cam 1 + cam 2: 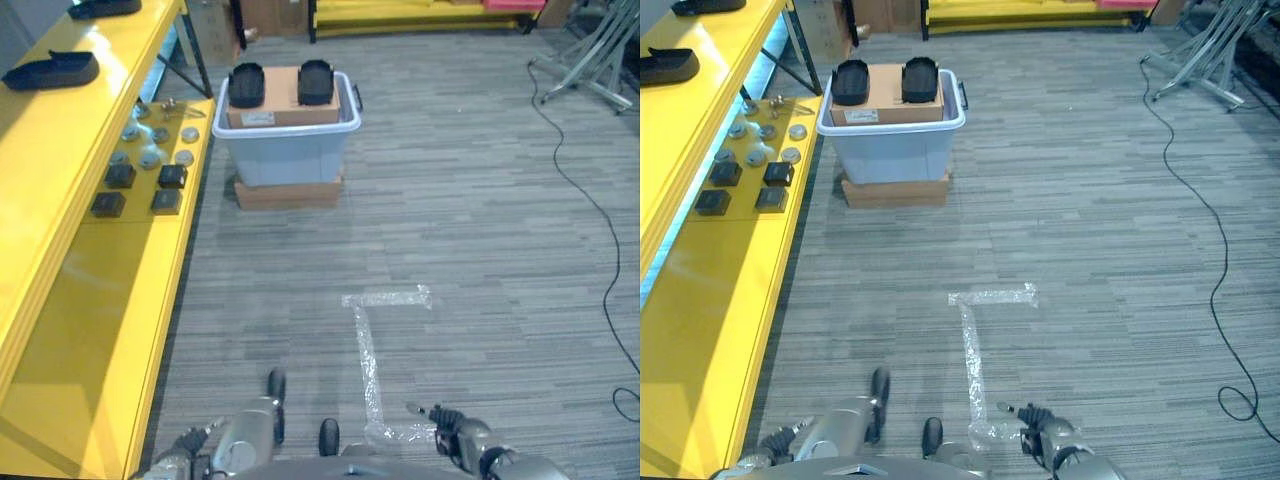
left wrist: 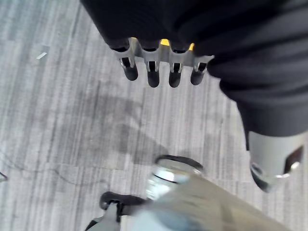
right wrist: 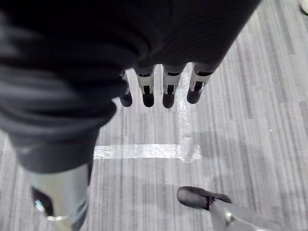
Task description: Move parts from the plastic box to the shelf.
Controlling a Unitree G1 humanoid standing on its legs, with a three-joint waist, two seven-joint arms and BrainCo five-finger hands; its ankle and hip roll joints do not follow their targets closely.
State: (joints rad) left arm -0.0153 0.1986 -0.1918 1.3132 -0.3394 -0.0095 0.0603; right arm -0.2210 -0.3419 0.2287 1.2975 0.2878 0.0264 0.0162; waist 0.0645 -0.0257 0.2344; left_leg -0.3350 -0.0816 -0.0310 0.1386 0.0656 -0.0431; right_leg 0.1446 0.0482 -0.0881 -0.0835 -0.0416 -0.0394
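While low at six o'clock, left hand [image 2: 159, 67] and right hand [image 3: 159, 86] hang empty, fingers straight. Parts [image 1: 280, 84] at twelve o'clock in box [image 1: 285, 150]; shelf [image 1: 110, 200] at nine o'clock.

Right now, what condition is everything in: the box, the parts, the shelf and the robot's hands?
plastic box: open, upright on a flat cardboard base, a cardboard box inside.
two black parts: lying on that cardboard box.
shelf: holding small black and grey parts.
left hand: open, empty.
right hand: open, empty.
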